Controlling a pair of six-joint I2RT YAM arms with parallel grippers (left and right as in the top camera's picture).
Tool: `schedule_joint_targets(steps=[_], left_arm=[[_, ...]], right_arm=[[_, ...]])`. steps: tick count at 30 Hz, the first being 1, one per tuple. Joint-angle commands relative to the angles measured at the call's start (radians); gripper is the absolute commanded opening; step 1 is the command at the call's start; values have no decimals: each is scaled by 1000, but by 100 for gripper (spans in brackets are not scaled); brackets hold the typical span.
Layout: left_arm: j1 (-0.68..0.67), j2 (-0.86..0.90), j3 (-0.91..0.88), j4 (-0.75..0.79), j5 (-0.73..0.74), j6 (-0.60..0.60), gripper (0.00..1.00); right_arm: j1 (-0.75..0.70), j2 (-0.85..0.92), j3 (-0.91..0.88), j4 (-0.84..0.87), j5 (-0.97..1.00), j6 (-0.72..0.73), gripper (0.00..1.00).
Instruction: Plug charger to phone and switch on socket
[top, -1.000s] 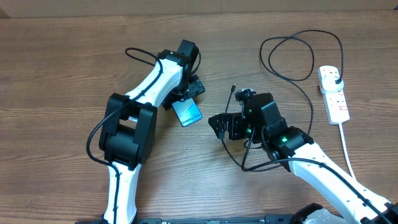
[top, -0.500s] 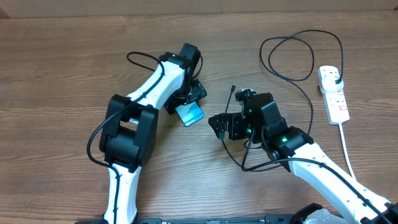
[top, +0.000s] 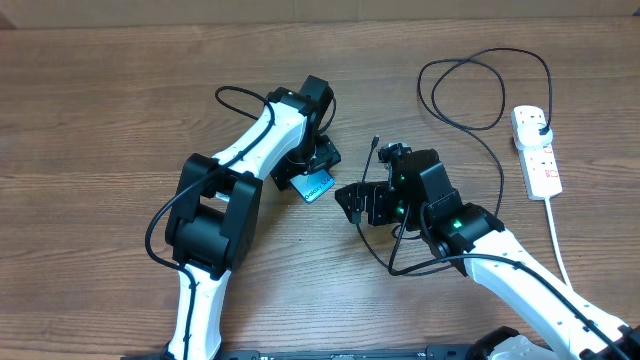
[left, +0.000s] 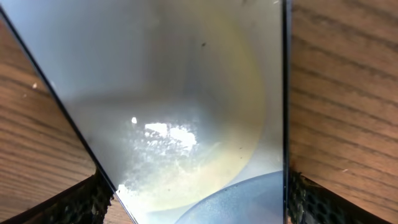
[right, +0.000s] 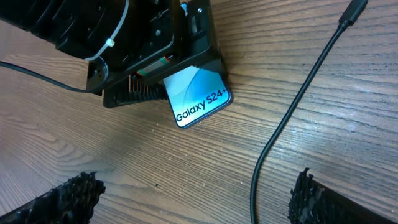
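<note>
Presently the left claw (top: 308, 172) clamps the Galaxy S24+ phone (right: 198, 98) over the wooden surface (right: 93, 149); the right claw (right: 196, 199) gapes wide, empty, near the charger cable (right: 292, 118).

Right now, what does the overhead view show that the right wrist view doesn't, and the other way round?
Only overhead: the socket and its white cord. Only right wrist: the words Galaxy S24+ readable on the phone. Both: the phone gripped by the left hand, and the charger lying loose on the wooden table.
</note>
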Motion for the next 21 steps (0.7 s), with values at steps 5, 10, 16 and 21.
schedule_joint_targets(steps=[5,10,16,21], left_arm=[[-8,83,-60,-8,43,-71,91],[-6,83,-60,-3,6,-100,91],[-1,83,-60,47,-9,-107,93],[-1,83,-60,52,-29,-142,91]], right_arm=[[-3,-18,16,0,-9,-8,100],[-3,-18,16,-8,-8,-8,100],[-3,-18,16,-9,-9,-14,100],[-3,-18,16,-10,-12,-35,100]])
